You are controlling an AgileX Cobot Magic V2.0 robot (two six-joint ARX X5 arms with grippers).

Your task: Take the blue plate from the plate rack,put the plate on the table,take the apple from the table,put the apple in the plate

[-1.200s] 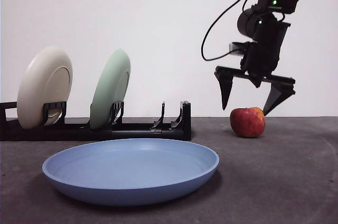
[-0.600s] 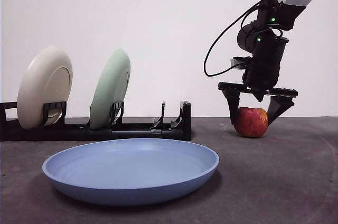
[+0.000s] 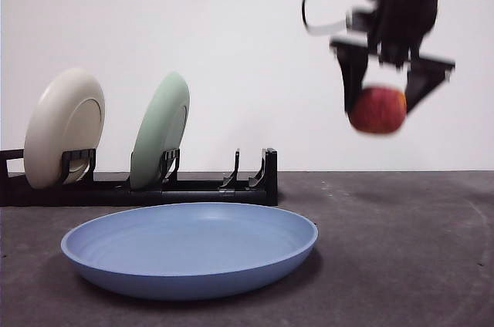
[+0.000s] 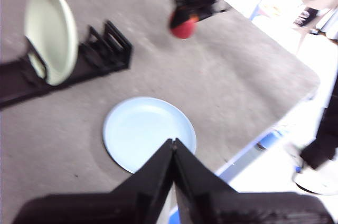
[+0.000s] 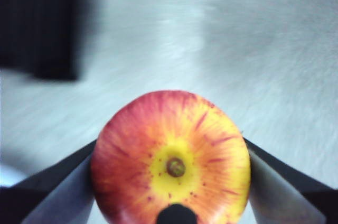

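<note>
You see the table (image 3: 409,265), dark grey, under everything. On it, at the back, stands the rack (image 3: 193,187), long and black; it holds a cream plate (image 3: 63,126) and a green plate (image 3: 160,130) upright in its slots. In front of the rack the blue plate (image 3: 189,250) lies flat on the table, with nothing in it. The right gripper (image 3: 390,80) is up in the air, to the side of the rack, and appears blurred in your front view. Its jaws are clamped on the apple (image 5: 171,176), one on each side, stem end toward the wrist camera; the apple is well above the table. The left gripper (image 4: 173,147) waits high over the blue plate, its jaws pressed together, holding nothing.
</note>
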